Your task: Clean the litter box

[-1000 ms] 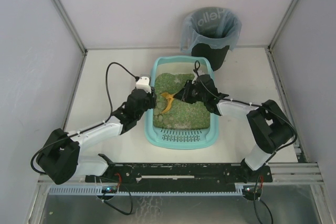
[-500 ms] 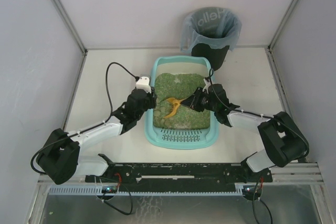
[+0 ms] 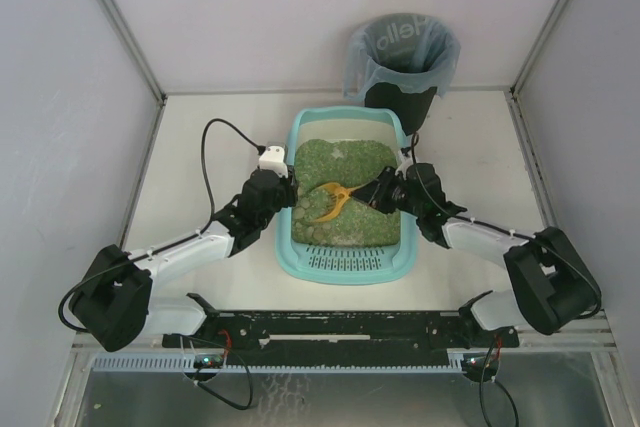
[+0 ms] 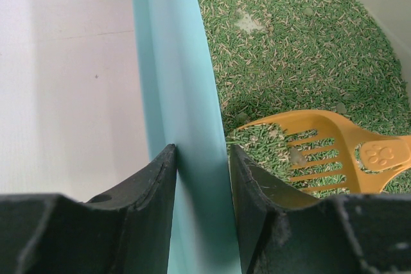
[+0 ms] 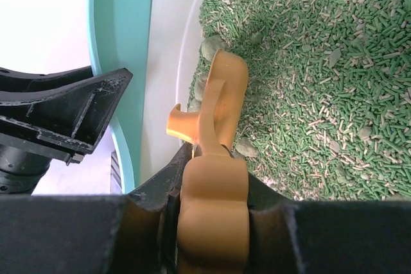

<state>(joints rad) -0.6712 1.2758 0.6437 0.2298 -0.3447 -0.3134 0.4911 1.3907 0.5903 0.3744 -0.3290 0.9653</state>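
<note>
Broadly, we see a flat white bench (image 3: 200, 147) carrying everything. At its middle sits the large light-teal rectangular plastic litter box (image 3: 346, 265), its grille ledge toward the arm bases. A round black bin with a grey-blue bag liner (image 3: 402, 97) stands just beside its far right corner.

The left end effector (image 4: 200, 158) is clenched on the box's left wall, one finger outside and one inside. The right end effector (image 5: 212, 181) is clamped on the handle of a slotted orange plastic scoop (image 4: 321, 152), whose blade rests in the green granular litter (image 3: 345, 157) near that same wall. A few small grey clumps (image 5: 212, 46) lie beside the scoop.

We judge the tray thin, smooth and somewhat flexible, light in itself but weighted by its fill. It will likely slide rather than lift, so the upright side wall under the rim looks like the firmest place to hold it.
</note>
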